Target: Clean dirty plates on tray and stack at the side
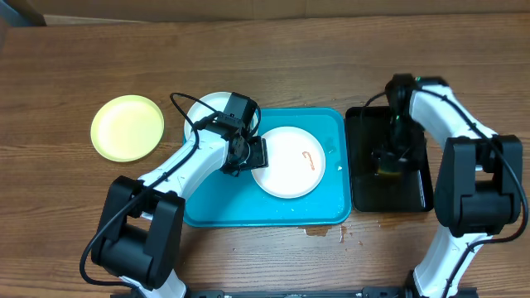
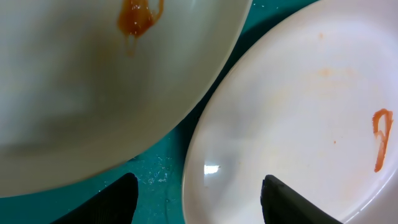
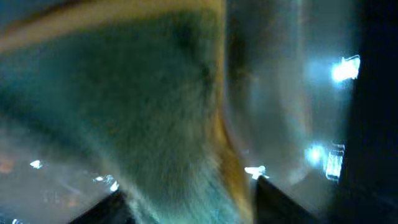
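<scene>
The turquoise tray lies mid-table. A white plate with a reddish smear lies in it, also in the left wrist view. A second white plate, smeared orange-brown, lies over the tray's far left corner. A pale yellow-green plate lies on the table to the left. My left gripper is open, its fingers straddling the left rim of the plate in the tray. My right gripper is open, close over a green and yellow sponge.
A narrow black tray stands right of the turquoise tray and holds the sponge. Small reddish drips mark the table in front of the tray. The table's far edge runs along the top.
</scene>
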